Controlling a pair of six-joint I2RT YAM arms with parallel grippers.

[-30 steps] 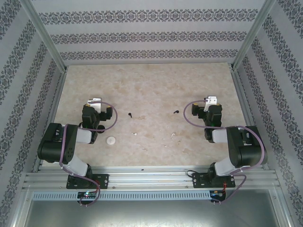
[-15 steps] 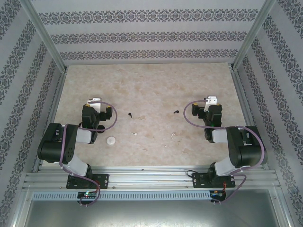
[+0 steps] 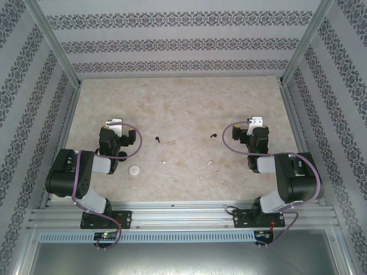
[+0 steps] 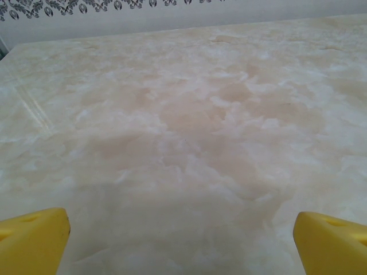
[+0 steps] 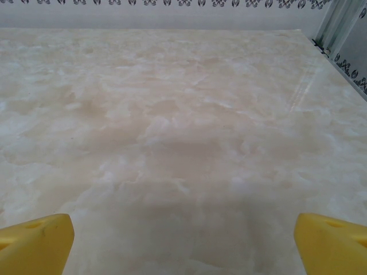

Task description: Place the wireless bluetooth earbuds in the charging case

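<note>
We find the left claw (image 4: 182,238) and right claw (image 5: 183,238) both released and empty over the worktop (image 3: 183,103), black earbuds (image 3: 157,138) lying loose between them, seemingly awaiting first pickup.

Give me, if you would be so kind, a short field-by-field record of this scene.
table: marbled beige top
black earbuds: two, lying apart mid-table; the second is further right
whitish earbuds: two, nearer the arm bases; the second is further right
charging case: round, white, close to the left arm; lid state too small to tell
left hand: open, empty, over bare table
right hand: open, empty, over bare table
progress: all four earbuds loose on the table
</note>
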